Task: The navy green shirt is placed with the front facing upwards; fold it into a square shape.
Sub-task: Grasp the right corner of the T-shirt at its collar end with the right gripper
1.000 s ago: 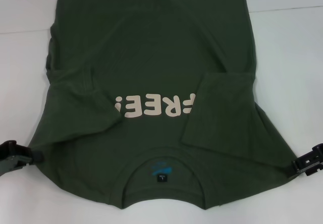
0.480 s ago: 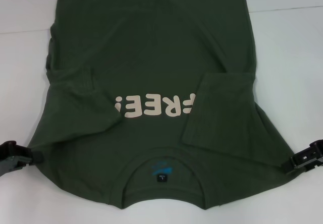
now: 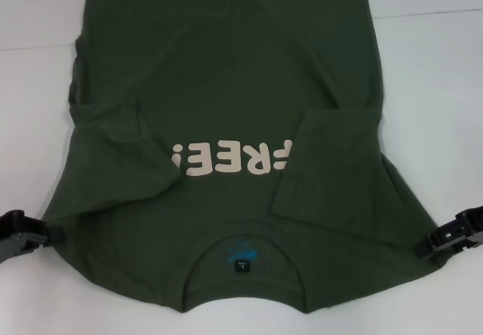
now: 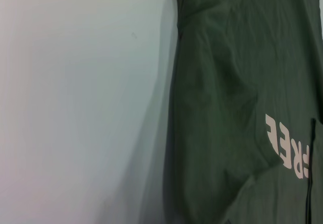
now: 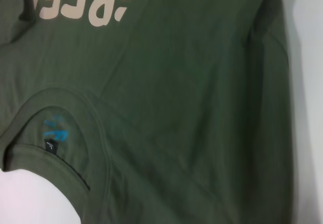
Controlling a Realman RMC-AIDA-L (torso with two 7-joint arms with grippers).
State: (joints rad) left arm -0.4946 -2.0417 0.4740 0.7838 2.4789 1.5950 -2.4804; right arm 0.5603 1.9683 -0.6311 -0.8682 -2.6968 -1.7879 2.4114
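White tabletop forms the background on which a large dark olive-green short-sleeved cotton shirt lies front up, collar nearest the robot, both sleeves already folded inward across the chest. The right sleeve panel covers the first letter of the cream lettering, and a blue print with a black label shows inside the collar. The left gripper sits at the left shoulder edge and the right gripper at the right shoulder edge, each touching or just beside the cloth; whether either set of jaws is released or clenched on fabric cannot be told from these views. Likely risks: a pinch that takes only the top layer would let the folded sleeves slide open when the shoulders are carried toward the hem; uneven travel of the two arms would skew the fold line and spoil the square; wrinkles near the left sleeve could bunch under the fold.
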